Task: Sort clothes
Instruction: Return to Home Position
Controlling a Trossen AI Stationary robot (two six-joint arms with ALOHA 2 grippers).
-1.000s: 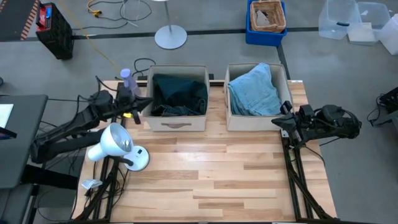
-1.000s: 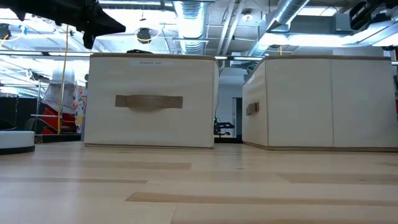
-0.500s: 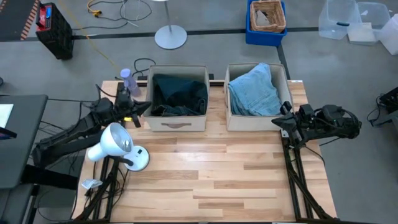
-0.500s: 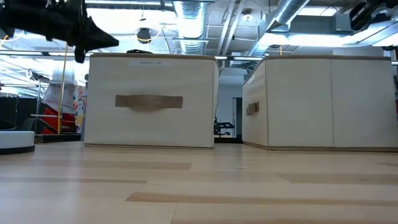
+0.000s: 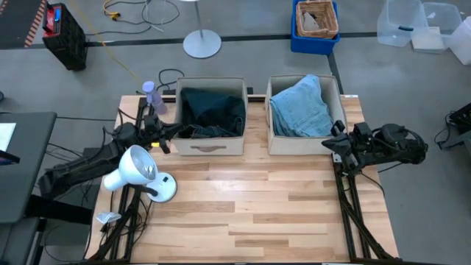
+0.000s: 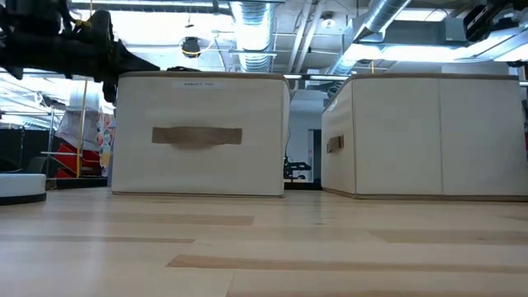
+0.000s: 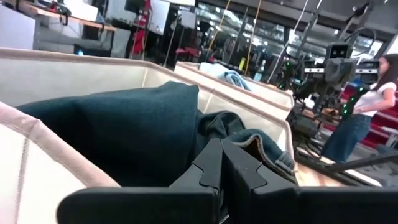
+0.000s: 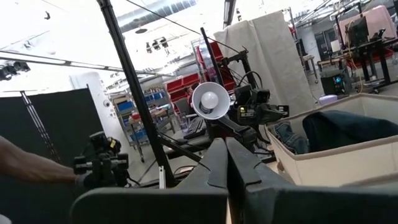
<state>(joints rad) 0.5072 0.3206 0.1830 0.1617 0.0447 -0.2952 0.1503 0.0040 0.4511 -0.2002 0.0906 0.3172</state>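
Note:
Two beige fabric boxes stand at the table's far side. The left box (image 5: 210,144) holds a dark teal shirt (image 5: 213,107) and dark jeans (image 5: 210,131); both also show in the left wrist view, the shirt (image 7: 124,134) and the jeans (image 7: 252,134). The right box (image 5: 298,143) holds light blue denim jeans (image 5: 300,109). The black cloth piece is not in view. My left gripper (image 5: 173,131) is shut and empty beside the left box's left wall, at rim height (image 6: 153,64). My right gripper (image 5: 329,142) is shut and empty by the right box's right near corner.
A white lamp (image 5: 140,173) stands on the table's left edge, near my left arm. A purple bottle (image 5: 149,92) stands at the far left corner. Bare wood (image 5: 250,206) lies in front of the boxes. A person (image 7: 360,118) stands beyond the table.
My left gripper has come down and a little toward the table's near edge, from above the left box's left wall to its rim height. It stays shut and empty. The clothes have not moved.

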